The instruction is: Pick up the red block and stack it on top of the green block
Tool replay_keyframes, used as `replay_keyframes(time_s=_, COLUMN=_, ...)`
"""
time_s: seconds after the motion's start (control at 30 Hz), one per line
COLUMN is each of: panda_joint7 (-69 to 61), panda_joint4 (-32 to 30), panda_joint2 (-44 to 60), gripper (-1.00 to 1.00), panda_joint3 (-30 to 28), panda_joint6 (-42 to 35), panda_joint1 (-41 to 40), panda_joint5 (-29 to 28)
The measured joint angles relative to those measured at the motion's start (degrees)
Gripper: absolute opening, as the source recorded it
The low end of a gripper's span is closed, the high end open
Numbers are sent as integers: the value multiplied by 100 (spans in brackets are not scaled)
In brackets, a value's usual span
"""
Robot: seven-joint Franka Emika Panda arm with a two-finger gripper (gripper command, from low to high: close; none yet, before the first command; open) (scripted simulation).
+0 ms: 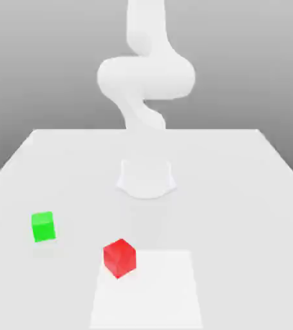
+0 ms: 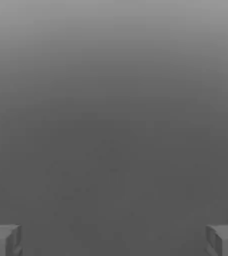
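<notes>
The red block (image 1: 119, 258) is a small glossy cube on the white table, near the front and turned corner-on. The green block (image 1: 43, 227) sits flat on the table, further toward the exterior view's left and slightly farther back, well apart from the red one. My white arm (image 1: 145, 77) rises from its base behind both blocks. In the hand view my gripper (image 2: 114, 241) is open, its two grey fingertips (image 2: 3, 240) standing wide apart with nothing between them, facing a plain grey background.
The white table (image 1: 239, 193) stretches wide to the exterior view's right. The arm's round base (image 1: 146, 179) stands at mid-table behind the blocks. A brighter square patch (image 1: 152, 293) marks the table's front, with the red block at its corner.
</notes>
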Motion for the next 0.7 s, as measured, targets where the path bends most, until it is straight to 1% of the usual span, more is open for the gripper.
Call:
replay_keyframes(time_s=0.4, panda_joint7=-2650, panda_joint4=-1837, panda_joint2=2361, gripper=0, panda_joint3=-1060, panda_joint6=1621, panda_joint1=496, panda_joint5=-161)
replay_keyframes(time_s=0.57, panda_joint7=-3973, panda_joint4=-2697, panda_joint2=3594, gripper=0, panda_joint3=-1384, panda_joint6=2451, panda_joint1=563, panda_joint5=-198)
replay_keyframes(time_s=0.63, panda_joint7=-4351, panda_joint4=-2793, panda_joint2=4079, gripper=0, panda_joint3=-1350, panda_joint6=2818, panda_joint1=556, panda_joint5=15)
replay_keyframes(time_s=0.7, panda_joint7=-4684, panda_joint4=-2770, panda_joint2=4513, gripper=0, panda_joint3=-1191, panda_joint6=3167, panda_joint1=489, panda_joint5=396)
